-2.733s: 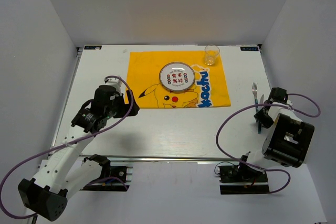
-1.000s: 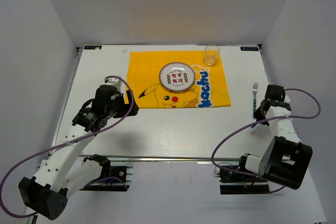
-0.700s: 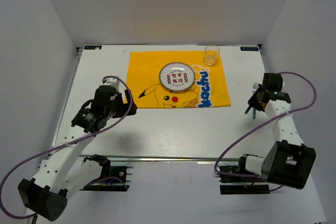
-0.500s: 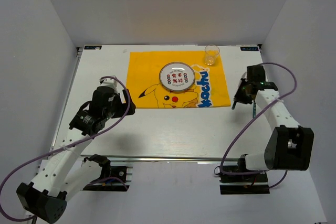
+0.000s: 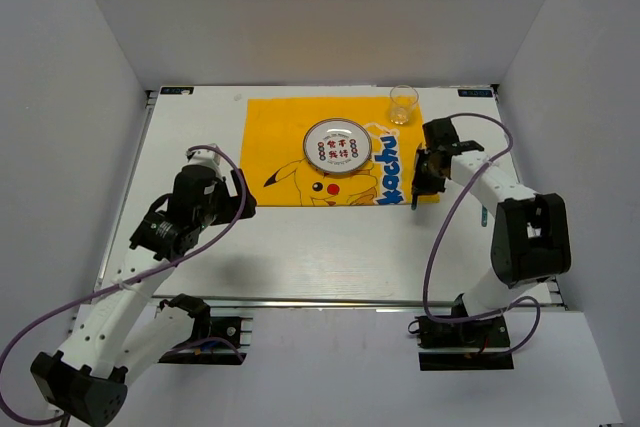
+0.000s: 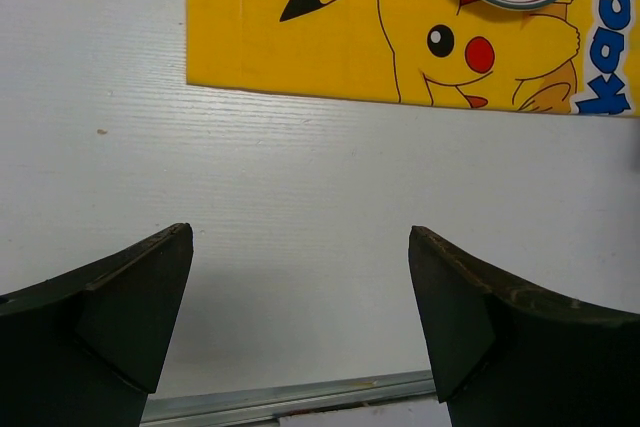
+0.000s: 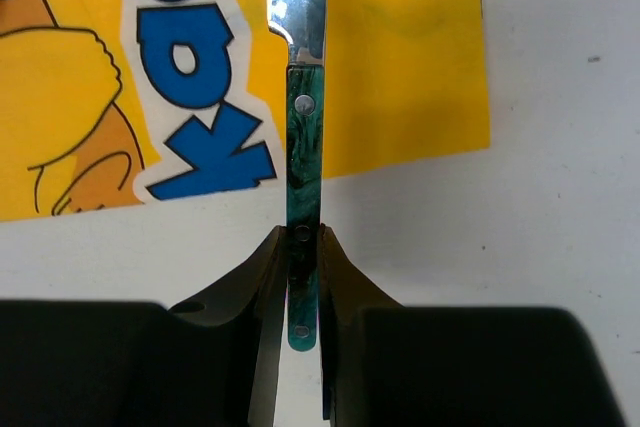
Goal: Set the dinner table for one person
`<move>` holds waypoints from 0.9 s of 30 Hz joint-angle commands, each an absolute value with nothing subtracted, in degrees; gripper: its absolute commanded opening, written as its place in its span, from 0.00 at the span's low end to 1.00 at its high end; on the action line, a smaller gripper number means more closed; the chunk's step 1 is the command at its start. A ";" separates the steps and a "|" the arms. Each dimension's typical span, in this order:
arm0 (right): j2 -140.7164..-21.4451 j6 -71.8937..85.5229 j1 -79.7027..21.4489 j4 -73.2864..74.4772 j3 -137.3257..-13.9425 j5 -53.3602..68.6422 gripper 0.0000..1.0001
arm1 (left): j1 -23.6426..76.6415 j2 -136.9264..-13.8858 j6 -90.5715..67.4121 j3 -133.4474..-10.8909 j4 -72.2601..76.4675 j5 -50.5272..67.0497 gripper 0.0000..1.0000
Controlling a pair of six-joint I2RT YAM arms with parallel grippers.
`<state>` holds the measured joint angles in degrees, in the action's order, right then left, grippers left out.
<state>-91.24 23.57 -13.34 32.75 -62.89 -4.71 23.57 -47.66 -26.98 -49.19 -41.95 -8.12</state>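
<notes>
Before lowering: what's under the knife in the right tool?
Under the knife: yellow mat beneath neck and upper handle, white dinner table beneath the lower handle. The blade's tip is out of frame.

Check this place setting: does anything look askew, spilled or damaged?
Nothing stands out. The plate sits flat on the yellow mat, the glass stands upright at its far corner, and the right gripper holds the green-handled utensil over its edge.

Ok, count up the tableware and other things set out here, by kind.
Yellow mat: 1
Plate: 1
Glass: 1
Green-handled utensil: 1, in the right gripper
Total: 4; a thin dark sliver off the mat may be another utensil, cannot tell.
</notes>
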 commanded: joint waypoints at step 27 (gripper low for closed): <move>-113.99 17.93 -13.62 29.18 -81.82 -8.17 0.00 | 23.20 -46.23 -26.02 -48.60 -39.99 -6.15 0.98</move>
<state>-112.09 19.27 -13.78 30.28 -79.18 -7.53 23.42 -46.70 -26.61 -49.17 -41.23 -6.83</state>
